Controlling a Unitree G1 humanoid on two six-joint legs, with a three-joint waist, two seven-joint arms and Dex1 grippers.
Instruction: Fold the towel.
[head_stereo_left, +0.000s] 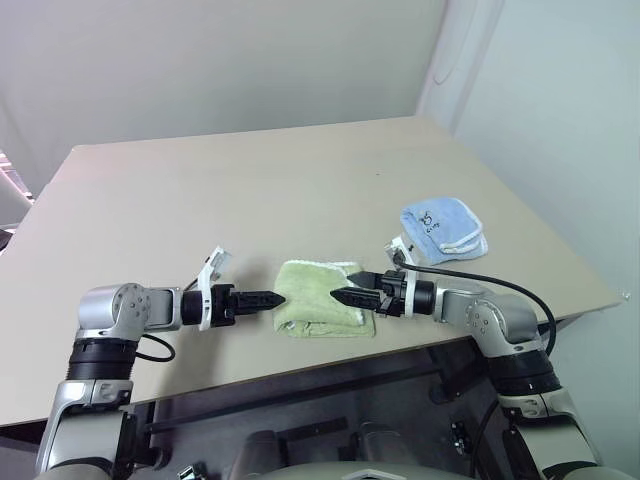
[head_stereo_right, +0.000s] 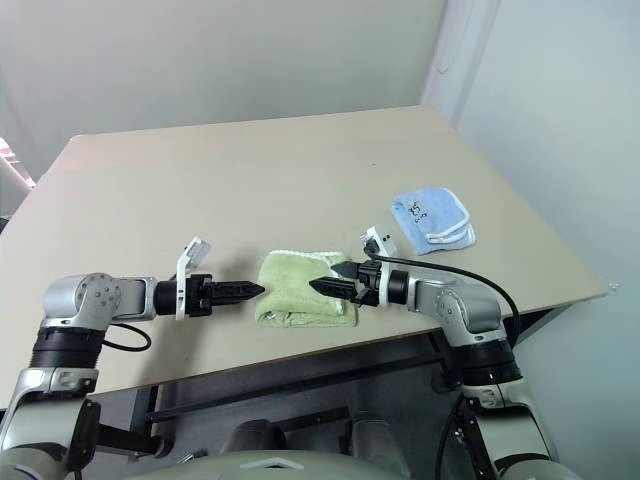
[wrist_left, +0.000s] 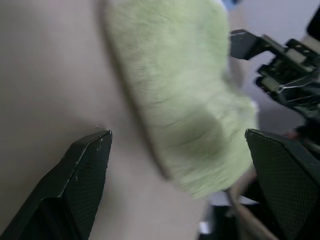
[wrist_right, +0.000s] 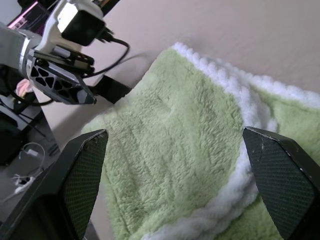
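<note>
Left eye view: folded towel (head_stereo_left: 322, 297) seen near the table (head_stereo_left: 250, 190) front edge; left gripper (head_stereo_left: 272, 298) and right gripper (head_stereo_left: 337, 295) flanking it, fingers spread wide, nothing held.

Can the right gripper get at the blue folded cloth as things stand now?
Probably yes. The right gripper is open and holds nothing, over the folded towel. The blue cloth lies apart on the table, with nothing between them.
</note>
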